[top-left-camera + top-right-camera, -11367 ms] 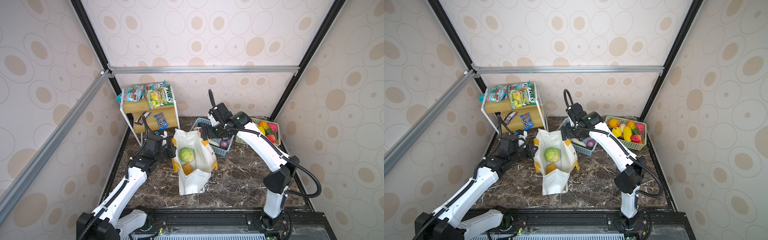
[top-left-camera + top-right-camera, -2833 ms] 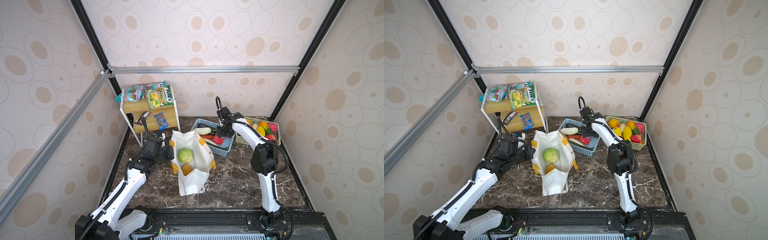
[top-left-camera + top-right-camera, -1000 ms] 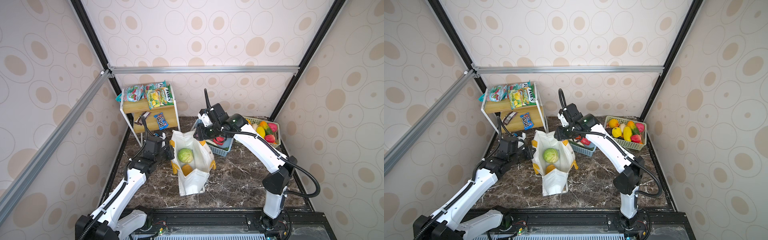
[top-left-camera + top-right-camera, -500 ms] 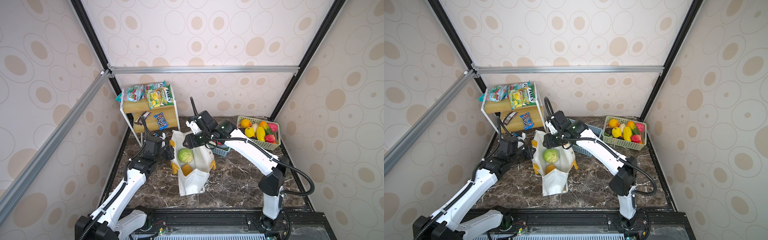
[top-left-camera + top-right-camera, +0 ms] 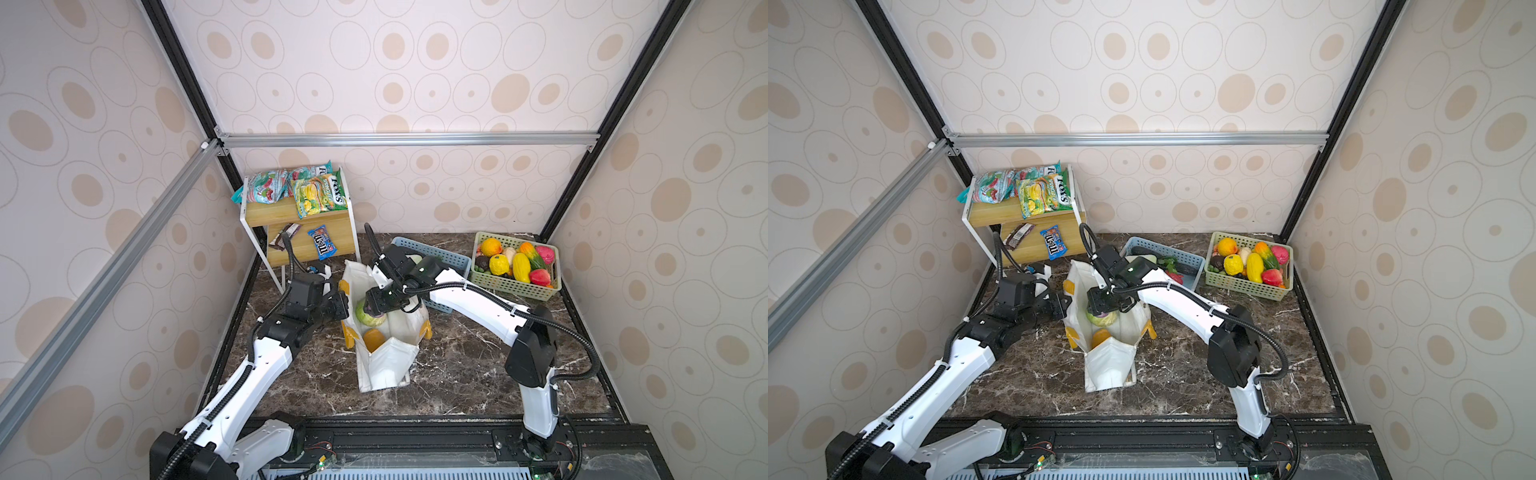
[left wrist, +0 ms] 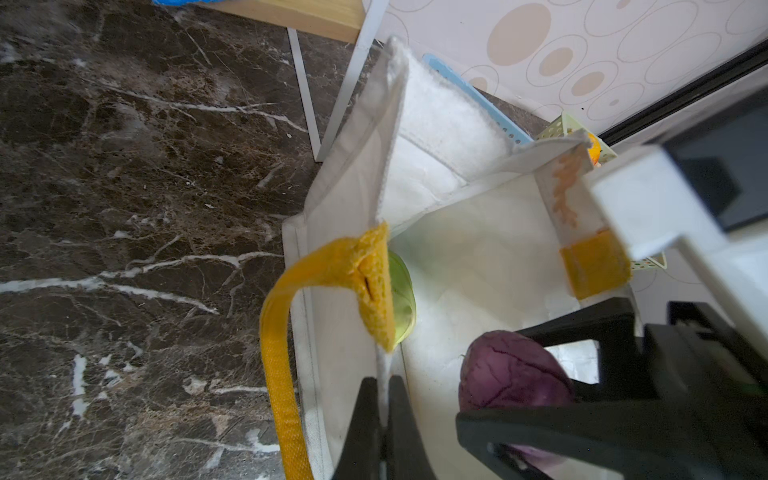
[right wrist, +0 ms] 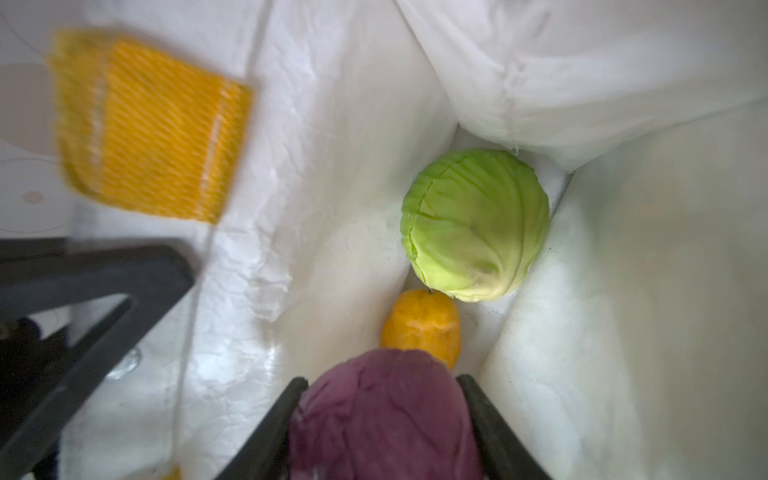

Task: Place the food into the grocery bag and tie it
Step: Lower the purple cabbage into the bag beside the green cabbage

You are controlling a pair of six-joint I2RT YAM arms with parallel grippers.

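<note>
**Camera setup: two high tops, two wrist close-ups**

We have both top views mounted high over the front edge, tilted down toward the back wall (image 5: 415,195), far off, whole cell in frame; they overlap almost fully. Both catch the grocery bag (image 5: 386,365) on the table (image 5: 457,374). Our left wrist view sits close at the bag's rim, looking past the left gripper (image 6: 384,380) into the mouth. Our right wrist view is closer, inside the mouth, facing down past the right gripper (image 7: 382,380) onto the green cabbage (image 7: 473,224). Both wrist views share the purple vegetable (image 6: 511,374).
</note>
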